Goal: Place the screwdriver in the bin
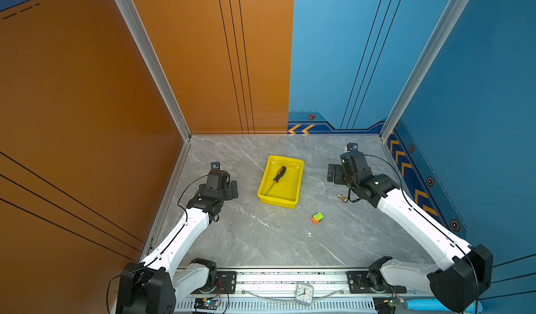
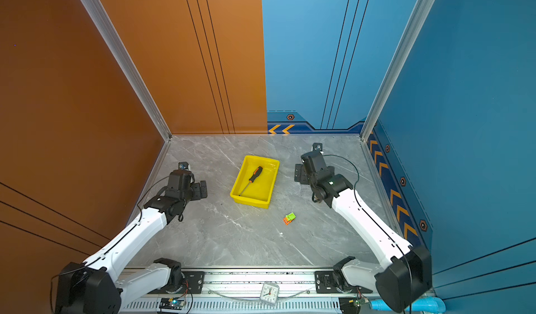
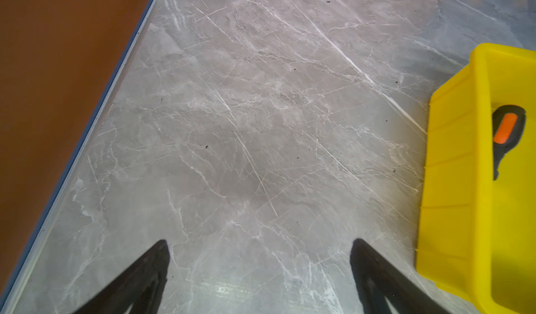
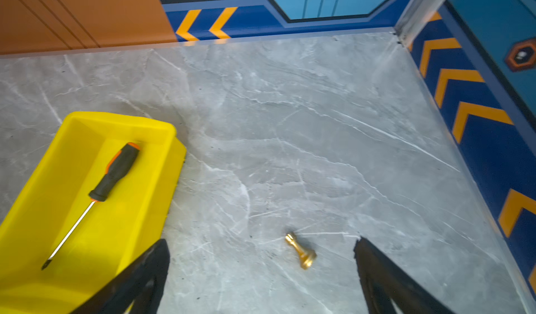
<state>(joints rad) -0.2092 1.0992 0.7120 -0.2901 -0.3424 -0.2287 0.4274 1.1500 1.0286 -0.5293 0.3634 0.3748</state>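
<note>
Screwdriver (image 1: 276,178) lies flat inside the yellow bin (image 1: 278,202), set diagonally, handle toward the back wall, tip in a near corner. Left fingers (image 3: 145,274) are spread wide and hold nothing, beside the bin with bare worktop (image 3: 261,124) showing between them. Right fingers (image 4: 383,277) are likewise wide apart and empty. A small brass piece (image 4: 301,251) lies on the worktop near them.
</note>
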